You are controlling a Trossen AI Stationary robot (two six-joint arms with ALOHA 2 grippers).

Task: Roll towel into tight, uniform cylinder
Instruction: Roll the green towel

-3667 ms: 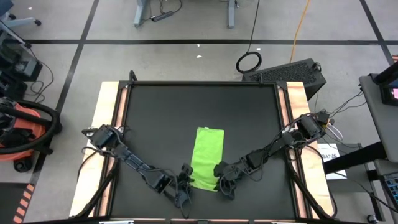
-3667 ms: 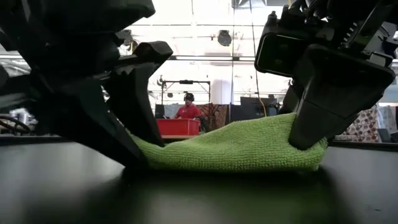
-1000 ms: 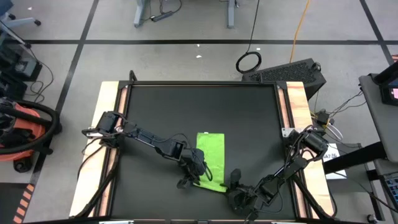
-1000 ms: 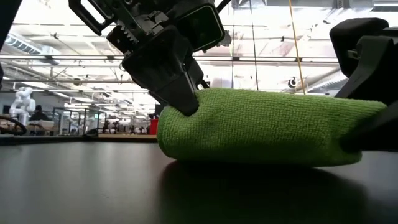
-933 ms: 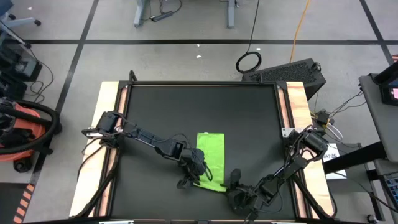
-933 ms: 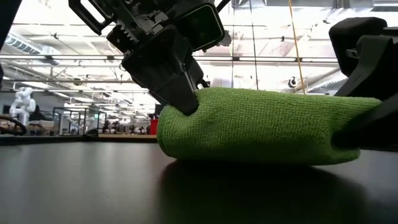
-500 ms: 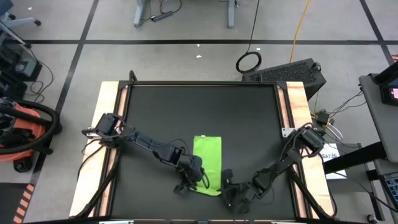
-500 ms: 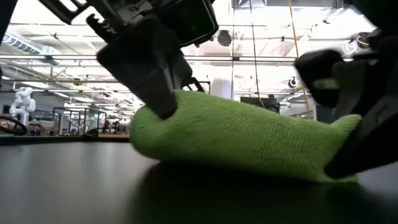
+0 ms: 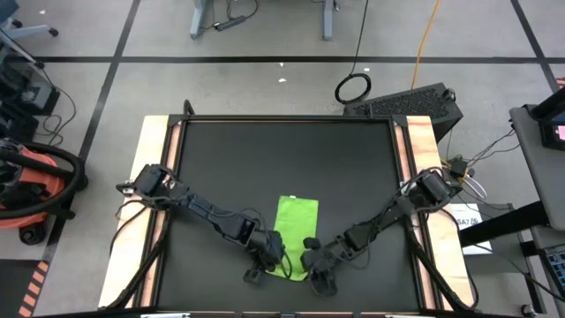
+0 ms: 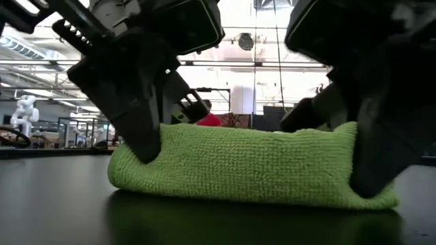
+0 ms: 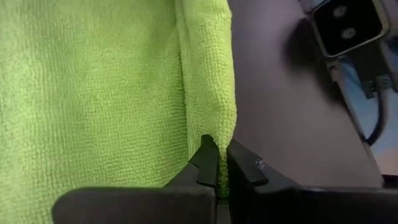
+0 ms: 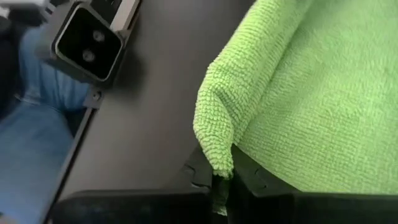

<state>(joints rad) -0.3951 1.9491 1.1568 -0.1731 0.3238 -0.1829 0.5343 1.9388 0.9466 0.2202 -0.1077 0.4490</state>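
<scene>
Towel (image 9: pixel 292 225) soft, limp, light, near mat's front edge; left gripper (image 9: pixel 267 253) and right gripper (image 9: pixel 311 256) pinch front corners. I judge corners best hold.

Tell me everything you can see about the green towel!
The towel is bright lime green, plain, soft and nubbly like microfibre. It lies on the black mat near the front edge, its near end folded over into a thick hem. The left gripper and right gripper each pinch a corner of that fold.
</scene>
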